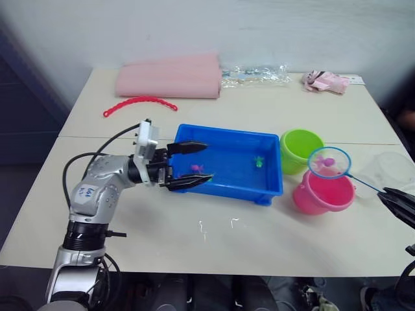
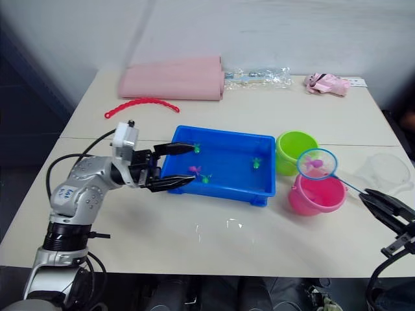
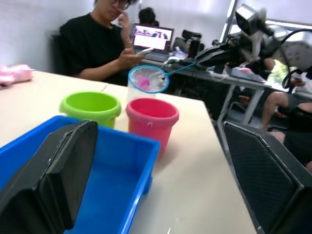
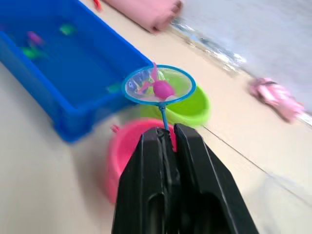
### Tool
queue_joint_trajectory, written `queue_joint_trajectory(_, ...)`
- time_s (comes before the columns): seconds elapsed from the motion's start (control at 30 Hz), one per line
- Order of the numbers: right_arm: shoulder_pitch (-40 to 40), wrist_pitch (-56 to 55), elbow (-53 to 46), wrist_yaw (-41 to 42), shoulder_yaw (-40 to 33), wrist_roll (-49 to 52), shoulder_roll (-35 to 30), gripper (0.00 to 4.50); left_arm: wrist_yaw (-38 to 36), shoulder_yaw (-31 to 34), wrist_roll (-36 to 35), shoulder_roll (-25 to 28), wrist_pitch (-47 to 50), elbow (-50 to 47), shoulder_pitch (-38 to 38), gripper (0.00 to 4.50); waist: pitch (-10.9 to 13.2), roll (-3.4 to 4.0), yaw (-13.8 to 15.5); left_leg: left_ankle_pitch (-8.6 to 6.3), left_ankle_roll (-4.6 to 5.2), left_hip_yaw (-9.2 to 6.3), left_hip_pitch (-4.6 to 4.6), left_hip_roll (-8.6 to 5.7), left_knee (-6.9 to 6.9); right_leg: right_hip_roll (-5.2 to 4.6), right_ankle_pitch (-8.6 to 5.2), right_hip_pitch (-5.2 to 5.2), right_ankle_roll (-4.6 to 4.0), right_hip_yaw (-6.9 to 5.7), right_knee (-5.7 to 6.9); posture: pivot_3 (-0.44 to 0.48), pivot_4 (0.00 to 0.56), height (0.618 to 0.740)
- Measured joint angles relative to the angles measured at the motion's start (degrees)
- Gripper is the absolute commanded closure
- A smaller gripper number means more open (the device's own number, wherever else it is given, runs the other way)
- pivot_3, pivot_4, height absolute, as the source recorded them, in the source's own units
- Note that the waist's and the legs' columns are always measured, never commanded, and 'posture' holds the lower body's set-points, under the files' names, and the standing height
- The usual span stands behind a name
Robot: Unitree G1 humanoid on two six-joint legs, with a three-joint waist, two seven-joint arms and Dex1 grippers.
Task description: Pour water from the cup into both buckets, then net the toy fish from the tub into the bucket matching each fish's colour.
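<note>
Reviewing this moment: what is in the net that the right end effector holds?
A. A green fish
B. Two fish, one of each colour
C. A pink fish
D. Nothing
C: a single pink fish lies in the mesh of the net, whose handle the right end effector is shut on, with the hoop up above the pink bucket.

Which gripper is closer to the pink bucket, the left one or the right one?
The right. The right gripper is just beside the pink bucket, holding the net above it. The left gripper is across the blue tub, open over its left end.
</note>
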Motion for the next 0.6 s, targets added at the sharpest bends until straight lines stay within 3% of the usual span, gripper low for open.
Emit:
queue_joint_trajectory(0.17, -1.76, -13.93, 6.28, -3.63, 1.08, -12.79, -0.14, 4.5, 0.53, -1.21, 0.52, -0.33, -0.04, 0.25, -1.12, 0.04, 0.0, 0.01, -0.16, 0.02, -0.08, 0.19, 0.45, 0.07, -0.13, 0.01, -0.03, 0.24, -0.04, 0.15, 0.02, 0.0, 0.15, 0.74)
queue_joint_trajectory(0.6, -0.46, -45.29, 17.82, -13.01, 2.79, -36.64, -5.64, 4.5, 0.36, -1.73, 1.01, -0.17, -0.07, 0.37, -1.6, 0.04, 0.0, 0.01, -0.01, -0.01, -0.11, 0.11, 0.49, 0.06, -0.12, -0.01, -0.03, 0.4, -0.04, 0.11, -0.12, 0.0, 0.15, 0.74)
